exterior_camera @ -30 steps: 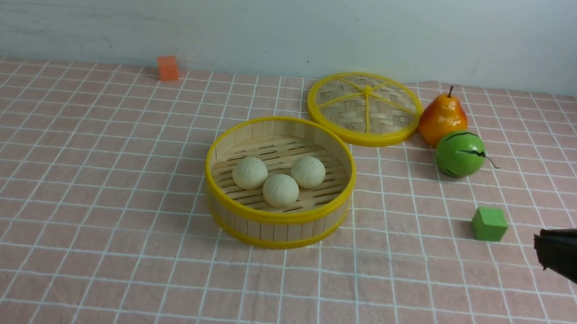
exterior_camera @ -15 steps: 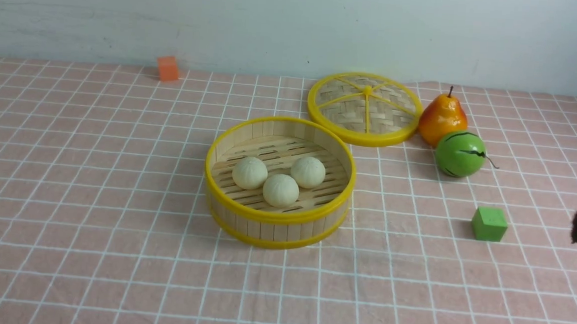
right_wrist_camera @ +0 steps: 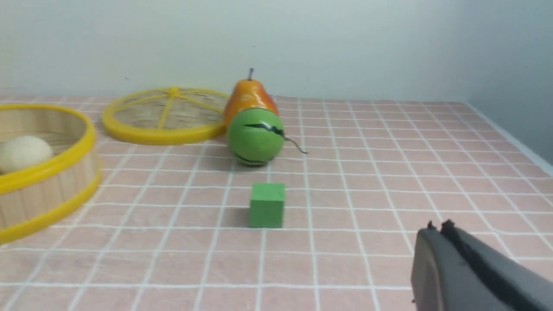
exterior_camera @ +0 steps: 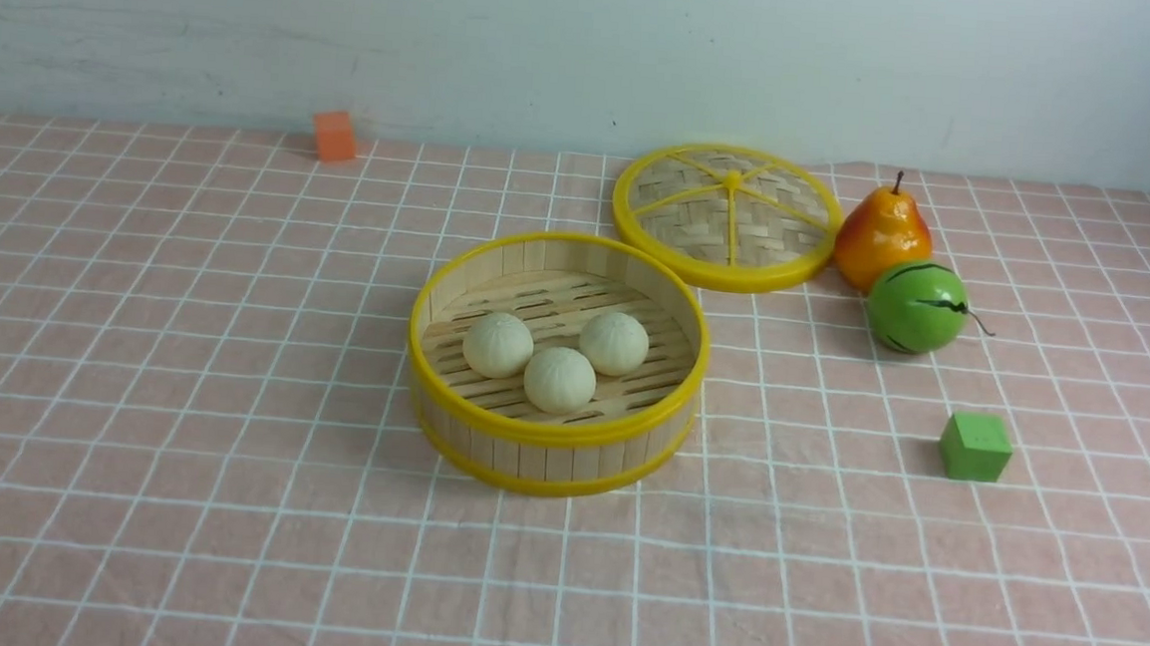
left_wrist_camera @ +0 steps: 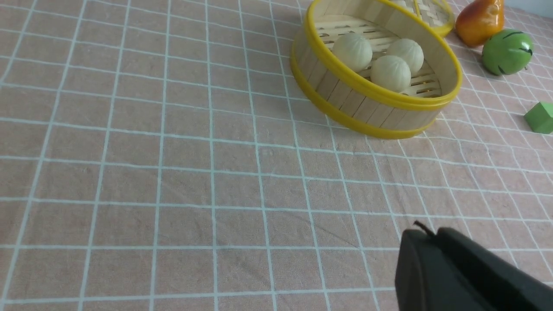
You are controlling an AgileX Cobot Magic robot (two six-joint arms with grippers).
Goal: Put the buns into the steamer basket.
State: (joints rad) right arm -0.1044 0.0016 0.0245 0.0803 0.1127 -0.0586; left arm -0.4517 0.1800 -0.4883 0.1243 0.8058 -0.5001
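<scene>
Cream-white buns [exterior_camera: 559,379], all three, lie inside the steamer basket [exterior_camera: 548,433] at centre frame; done, I judge. My left hand [left_wrist_camera: 418,231] and right hand [right_wrist_camera: 437,228] are pinched together, empty, well apart from it.

**Plain backdrop, soft light**

I see a flat surface covered in pink cloth with a white grid [exterior_camera: 132,386], running back to a pale grey-white wall [exterior_camera: 591,54]. My right wrist view shows a greyer side wall [right_wrist_camera: 510,65] meeting it. Shadows are faint.
</scene>
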